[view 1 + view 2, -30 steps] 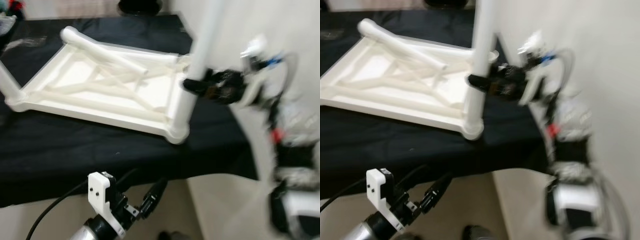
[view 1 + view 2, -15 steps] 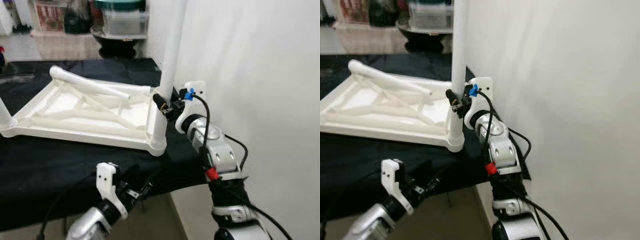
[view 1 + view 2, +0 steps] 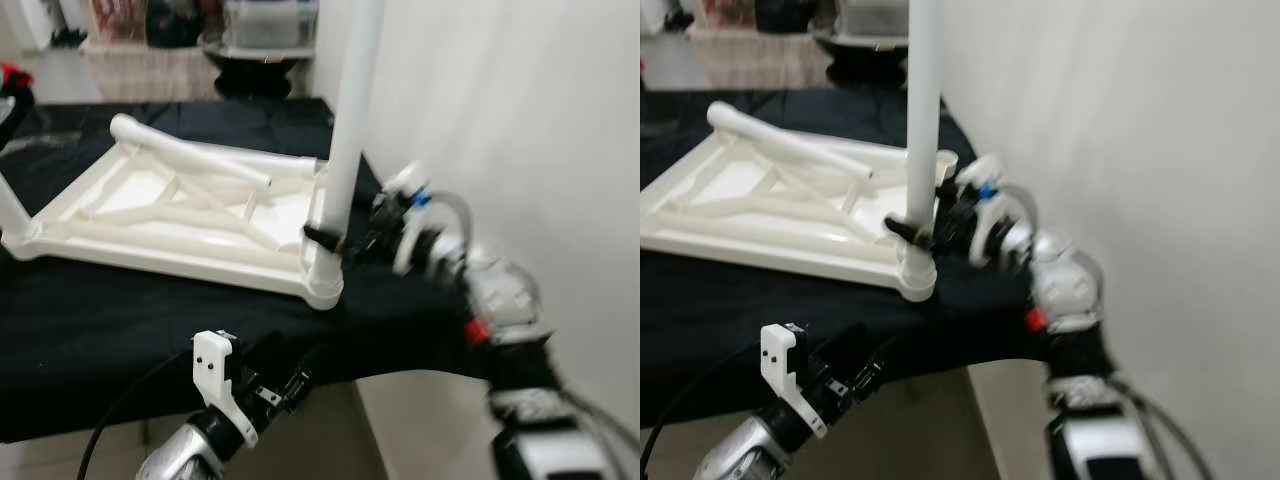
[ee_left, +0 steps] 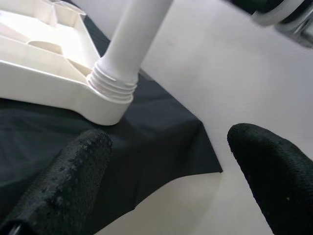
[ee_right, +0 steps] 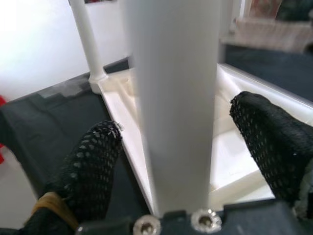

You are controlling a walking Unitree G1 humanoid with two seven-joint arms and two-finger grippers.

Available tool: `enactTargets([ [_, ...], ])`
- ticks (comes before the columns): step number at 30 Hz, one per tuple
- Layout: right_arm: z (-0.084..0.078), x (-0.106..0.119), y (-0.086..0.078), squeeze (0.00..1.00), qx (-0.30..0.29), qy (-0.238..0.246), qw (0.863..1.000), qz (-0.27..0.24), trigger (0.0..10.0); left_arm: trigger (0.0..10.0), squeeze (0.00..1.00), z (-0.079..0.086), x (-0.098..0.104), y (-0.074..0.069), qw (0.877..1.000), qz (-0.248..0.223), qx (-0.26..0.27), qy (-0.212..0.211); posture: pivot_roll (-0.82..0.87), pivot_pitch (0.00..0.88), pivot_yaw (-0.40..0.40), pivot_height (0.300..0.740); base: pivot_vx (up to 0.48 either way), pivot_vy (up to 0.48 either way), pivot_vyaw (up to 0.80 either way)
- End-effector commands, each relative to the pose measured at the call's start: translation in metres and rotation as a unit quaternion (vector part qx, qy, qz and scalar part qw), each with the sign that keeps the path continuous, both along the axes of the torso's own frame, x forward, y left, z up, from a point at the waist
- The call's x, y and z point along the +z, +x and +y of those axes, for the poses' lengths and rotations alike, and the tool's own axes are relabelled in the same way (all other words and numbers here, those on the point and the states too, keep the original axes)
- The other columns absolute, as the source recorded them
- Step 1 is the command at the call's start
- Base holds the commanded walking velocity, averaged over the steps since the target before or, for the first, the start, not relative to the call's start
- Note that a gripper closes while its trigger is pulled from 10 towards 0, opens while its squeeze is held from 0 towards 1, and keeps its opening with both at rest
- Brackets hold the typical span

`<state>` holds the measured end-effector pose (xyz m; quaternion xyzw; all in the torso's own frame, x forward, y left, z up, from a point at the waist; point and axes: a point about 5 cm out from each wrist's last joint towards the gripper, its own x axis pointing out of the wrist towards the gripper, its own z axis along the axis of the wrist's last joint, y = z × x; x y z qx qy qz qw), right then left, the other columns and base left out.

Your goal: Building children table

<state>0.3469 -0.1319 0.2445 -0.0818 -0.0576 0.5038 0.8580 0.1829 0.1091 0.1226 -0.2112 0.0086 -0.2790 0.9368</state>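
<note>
A white plastic children's table (image 3: 180, 205) lies upside down on a black cloth (image 3: 120, 310). One white leg (image 3: 345, 130) stands upright in the table's near right corner, its threaded base (image 4: 115, 83) seated in the socket. My right gripper (image 3: 325, 238) reaches in from the right, low on that leg; its black fingers (image 5: 93, 161) lie on either side of the leg (image 5: 173, 98), with narrow gaps showing. Another leg (image 3: 190, 160) lies loose across the table's underside. A third leg (image 3: 10, 210) stands at the near left corner. My left gripper (image 3: 300, 380) hangs open below the cloth's front edge, empty.
A white wall (image 3: 500, 100) rises close on the right, just behind my right arm. The cloth's front edge drops to a pale floor (image 3: 420, 420). Boxes and a dark bowl (image 3: 250, 60) sit on shelves at the back. Something red (image 3: 12, 75) shows at the far left.
The camera has shifted. My right gripper now sits lower on the upright leg than half a second ago, and its arm is blurred. The left gripper stays low in front.
</note>
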Motion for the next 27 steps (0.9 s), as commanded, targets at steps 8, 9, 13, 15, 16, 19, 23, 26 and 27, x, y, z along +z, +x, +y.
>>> enactTargets([
  [8, -0.027, 0.028, 0.006, 0.35, 0.094, -0.014, 0.995, -0.01, 10.0, 10.0, 0.0, -0.002, 0.016, -0.03, 1.0, 0.005, -0.017, -0.003, 0.09, 0.194, -0.074, 0.74, 0.0, 0.0, 0.0],
  [9, -0.03, 0.035, 0.007, 0.0, 0.105, -0.016, 0.994, -0.014, 8.7, 10.0, 0.0, -0.003, 0.019, -0.034, 1.0, 0.006, -0.019, -0.003, 0.09, 0.21, -0.071, 0.74, 0.0, 0.0, 0.0],
  [13, -0.038, 0.056, 0.012, 0.0, 0.124, 0.003, 0.992, -0.035, 0.0, 10.0, 0.0, -0.003, 0.023, -0.04, 1.0, 0.008, -0.02, -0.003, 0.09, 0.223, -0.071, 0.74, 0.0, 0.0, 0.0],
  [15, -0.039, 0.062, 0.013, 0.0, 0.126, 0.01, 0.991, -0.044, 0.0, 10.0, 0.0, -0.003, 0.024, -0.041, 1.0, 0.008, -0.02, -0.003, 0.09, 0.228, -0.069, 0.74, 0.0, 0.0, 0.0],
  [16, -0.038, 0.066, 0.013, 0.0, 0.128, 0.016, 0.99, -0.049, 0.0, 10.0, 0.0, -0.003, 0.024, -0.042, 1.0, 0.008, -0.021, -0.003, 0.09, 0.228, -0.069, 0.74, 0.0, 0.0, 0.0],
  [19, -0.036, 0.071, 0.013, 0.0, 0.141, 0.025, 0.988, -0.058, 0.0, 10.0, 0.0, -0.003, 0.025, -0.043, 1.0, 0.01, -0.02, -0.001, 0.09, 0.231, -0.067, 0.74, 0.0, 0.0, 0.0],
  [23, -0.032, 0.066, 0.011, 0.0, 0.162, 0.017, 0.985, -0.06, 0.0, 10.0, 0.0, -0.003, 0.027, -0.043, 1.0, 0.012, -0.019, 0.001, 0.09, 0.226, -0.066, 0.74, 0.0, 0.0, 0.0],
  [26, -0.034, 0.059, 0.007, 0.0, 0.164, 0.006, 0.985, -0.055, 0.0, 10.0, 0.0, -0.003, 0.028, -0.041, 1.0, 0.012, -0.018, 0.001, 0.07, 0.217, -0.071, 0.74, 0.0, 0.0, 0.0],
  [27, -0.034, 0.059, 0.007, 0.0, 0.164, 0.006, 0.985, -0.055, 0.0, 10.0, 0.0, -0.003, 0.028, -0.041, 1.0, 0.012, -0.018, 0.001, 0.07, 0.217, -0.071, 0.74, 0.0, 0.0, 0.0],
])
